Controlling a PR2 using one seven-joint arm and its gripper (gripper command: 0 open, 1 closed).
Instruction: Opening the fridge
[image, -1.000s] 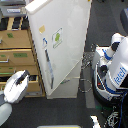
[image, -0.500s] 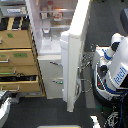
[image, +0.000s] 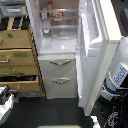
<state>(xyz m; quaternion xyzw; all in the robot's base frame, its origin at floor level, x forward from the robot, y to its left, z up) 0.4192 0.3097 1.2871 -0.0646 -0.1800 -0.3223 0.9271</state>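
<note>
The tall white fridge (image: 57, 75) stands in the middle of the exterior view. Its large upper door (image: 96, 55) is swung wide open toward the exterior view's right and shows its inner side. The white shelved interior (image: 57, 22) is exposed, with a few items on the upper shelves. The two lower drawers with curved silver handles (image: 60, 63) are shut. A white and grey part of my arm with the gripper (image: 4, 100) shows at the lower left edge, apart from the fridge. Its fingers are too blurred to read.
A tan wooden drawer cabinet (image: 17, 60) stands directly left of the fridge, with one lower drawer slightly pulled out. A white robot with blue lettering (image: 117, 75) stands at the right, just behind the open door. The floor is dark.
The upper door has swung from partly open to wide open toward the right, exposing the interior. My arm has stayed low at the lower left, away from the door.
</note>
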